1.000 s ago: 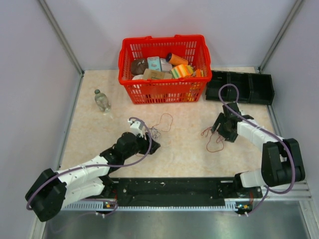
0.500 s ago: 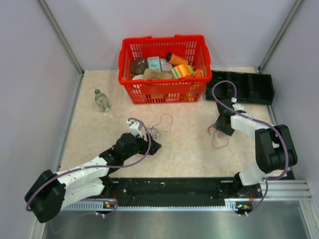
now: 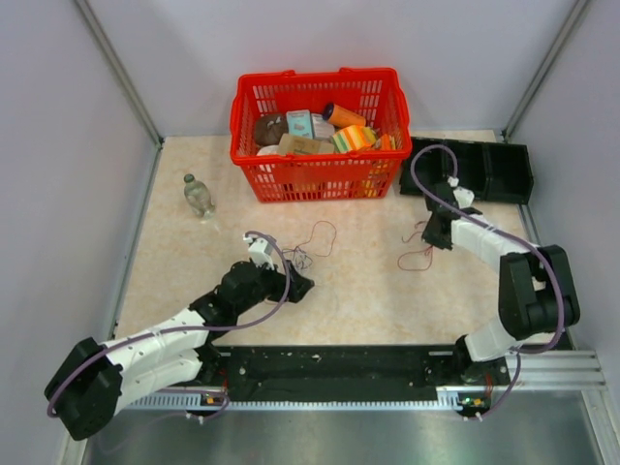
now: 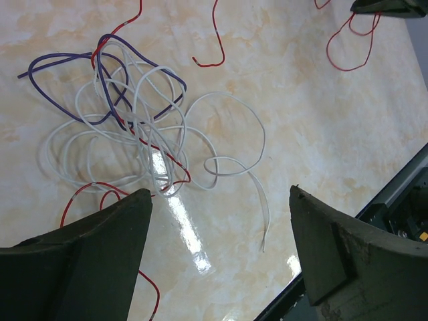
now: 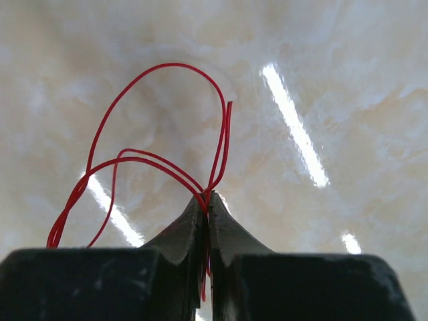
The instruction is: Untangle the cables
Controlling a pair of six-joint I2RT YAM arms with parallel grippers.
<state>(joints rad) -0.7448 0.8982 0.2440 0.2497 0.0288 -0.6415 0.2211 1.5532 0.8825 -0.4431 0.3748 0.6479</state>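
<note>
Right wrist view: right gripper recorded as fully closed, with a red cable pinched between the tips. More than one strand of it passes through the same nip, and its loops arch away over the table.

Top view: the held cable lies on the right half of the table, well apart from the main tangle, which sits just ahead of the left gripper.

Left wrist view: left gripper spread wide, nothing held. The tangle is made up of white, purple and red strands lying flat on the table, untouched.

Risks (judgement only):
1. Several strands are gripped on the right. If pulled, the loop may be cinched into a knot rather than opened.
2. Whether the held cable is joined to the red strands in the tangle cannot be told. If it is, a pull would drag and tighten the heap, since nothing is pinned on the left.
3. The wire is thin and the surface glossy, so a slip from the closed tips is likely under tension.
4. A straight-down closure on the left would probably catch white and purple together, and the heap would be lifted whole.
</note>
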